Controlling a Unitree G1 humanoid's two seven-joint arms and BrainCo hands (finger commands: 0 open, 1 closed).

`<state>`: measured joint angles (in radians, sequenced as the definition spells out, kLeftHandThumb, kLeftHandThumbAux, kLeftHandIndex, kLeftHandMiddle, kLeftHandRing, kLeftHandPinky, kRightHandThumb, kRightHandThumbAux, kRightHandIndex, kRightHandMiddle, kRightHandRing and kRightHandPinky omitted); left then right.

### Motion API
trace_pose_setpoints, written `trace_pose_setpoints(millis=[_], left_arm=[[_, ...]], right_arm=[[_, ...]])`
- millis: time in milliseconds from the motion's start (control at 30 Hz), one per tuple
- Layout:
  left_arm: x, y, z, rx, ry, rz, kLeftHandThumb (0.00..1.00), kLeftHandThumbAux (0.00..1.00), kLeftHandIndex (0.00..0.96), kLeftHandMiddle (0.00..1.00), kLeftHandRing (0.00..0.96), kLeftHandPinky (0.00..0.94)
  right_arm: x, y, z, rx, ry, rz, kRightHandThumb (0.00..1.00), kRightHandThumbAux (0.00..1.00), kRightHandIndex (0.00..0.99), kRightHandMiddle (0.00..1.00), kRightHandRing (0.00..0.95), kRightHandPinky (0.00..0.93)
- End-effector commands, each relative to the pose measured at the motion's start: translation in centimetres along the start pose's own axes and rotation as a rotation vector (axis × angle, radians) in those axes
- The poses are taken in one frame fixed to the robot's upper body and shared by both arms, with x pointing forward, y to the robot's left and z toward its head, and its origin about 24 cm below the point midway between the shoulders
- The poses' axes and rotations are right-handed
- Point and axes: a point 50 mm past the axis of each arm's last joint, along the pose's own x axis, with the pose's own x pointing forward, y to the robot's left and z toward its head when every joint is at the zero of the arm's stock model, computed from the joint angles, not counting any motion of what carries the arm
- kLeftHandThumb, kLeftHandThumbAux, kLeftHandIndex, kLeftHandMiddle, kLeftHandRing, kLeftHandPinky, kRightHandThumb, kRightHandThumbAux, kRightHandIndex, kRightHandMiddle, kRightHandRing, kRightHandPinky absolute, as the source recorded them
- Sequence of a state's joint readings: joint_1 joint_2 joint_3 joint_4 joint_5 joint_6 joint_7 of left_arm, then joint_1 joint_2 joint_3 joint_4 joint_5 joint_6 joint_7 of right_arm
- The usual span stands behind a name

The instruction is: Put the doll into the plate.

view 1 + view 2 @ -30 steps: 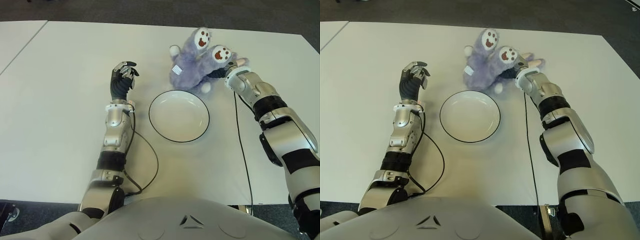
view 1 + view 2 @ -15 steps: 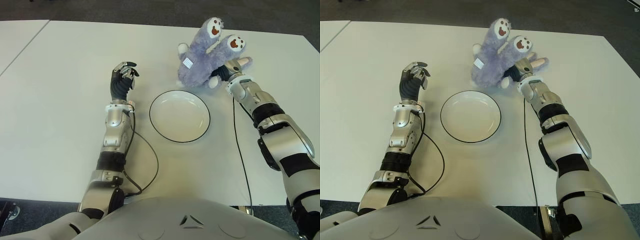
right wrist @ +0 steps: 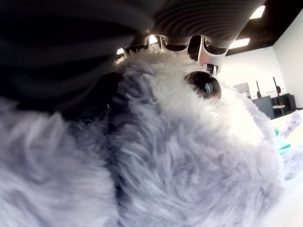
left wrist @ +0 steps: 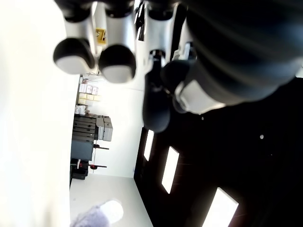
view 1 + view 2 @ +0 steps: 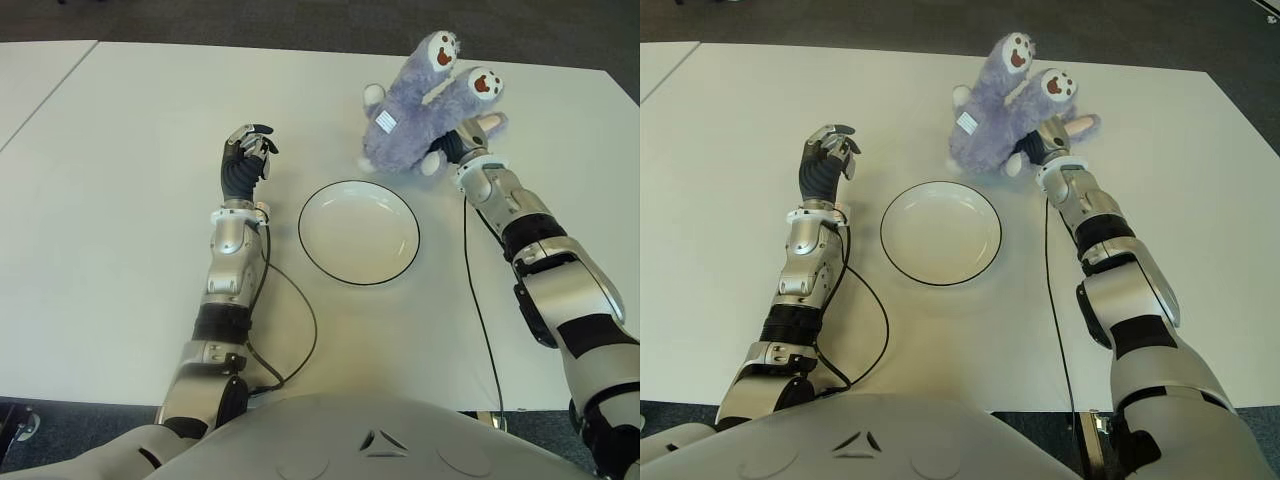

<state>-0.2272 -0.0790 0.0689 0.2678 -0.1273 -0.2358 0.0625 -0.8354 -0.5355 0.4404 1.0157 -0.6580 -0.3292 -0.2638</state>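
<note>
The purple doll [image 5: 425, 110] has been carried up and away from the robot over the past second, its feet now pointing toward the far edge of the white tabletop [image 5: 110, 190]. At left, the left robot hand [image 5: 245, 160] shows beside the plate [image 5: 358, 232], on its left, fingers curled and holding nothing. The white, dark-rimmed plate sits at centre with nothing in it. Beyond it and slightly right, the doll is held upside down with its soles up, a white tag on its fur, just beyond the plate's far rim. At right, the right robot hand [image 5: 462, 148] is clamped into the doll's fur.
</note>
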Motion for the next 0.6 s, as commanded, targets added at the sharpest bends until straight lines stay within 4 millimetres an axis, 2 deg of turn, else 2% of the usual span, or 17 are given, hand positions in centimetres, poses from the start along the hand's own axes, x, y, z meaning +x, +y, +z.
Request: trace_pose_setpoints(millis=[33, 200, 233, 267, 367, 600], left_arm=[[-3.3, 1.3, -3.8, -0.006, 0.176, 0.073, 0.71, 0.705, 0.442, 0.886, 0.891, 0.874], [-3.3, 1.3, -3.8, -0.002, 0.179, 0.07, 0.71, 0.705, 0.442, 0.886, 0.889, 0.874], [-3.2, 1.3, -3.9, -0.001, 0.18, 0.07, 0.71, 0.705, 0.442, 0.886, 0.888, 0.875], [-3.2, 1.2, -3.9, 0.001, 0.181, 0.07, 0.71, 0.705, 0.442, 0.886, 0.888, 0.875], [-3.2, 1.1, -3.9, 0.002, 0.182, 0.071, 0.71, 0.705, 0.442, 0.886, 0.888, 0.877], [-3.1, 1.2, -4.1, -0.009, 0.188, 0.065, 0.71, 0.705, 0.442, 0.886, 0.889, 0.878]], right_arm=[[-1.7, 2.0, -2.1, 0.016, 0.135, 0.1, 1.0, 0.667, 0.383, 0.491, 0.511, 0.446], [-1.5, 0.7, -2.0, 0.089, 0.154, 0.057, 1.0, 0.668, 0.378, 0.488, 0.508, 0.449], [-1.5, 0.4, -1.9, 0.102, 0.155, 0.048, 0.983, 0.665, 0.379, 0.49, 0.511, 0.578], [-1.3, -0.4, -1.6, 0.118, 0.146, 0.027, 0.972, 0.663, 0.38, 0.492, 0.513, 0.66], [-1.3, -2.1, -0.8, 0.137, 0.128, -0.01, 0.959, 0.661, 0.381, 0.495, 0.516, 0.759], [-1.6, -4.3, 0.6, 0.13, 0.111, -0.062, 0.954, 0.659, 0.382, 0.499, 0.516, 0.802]])
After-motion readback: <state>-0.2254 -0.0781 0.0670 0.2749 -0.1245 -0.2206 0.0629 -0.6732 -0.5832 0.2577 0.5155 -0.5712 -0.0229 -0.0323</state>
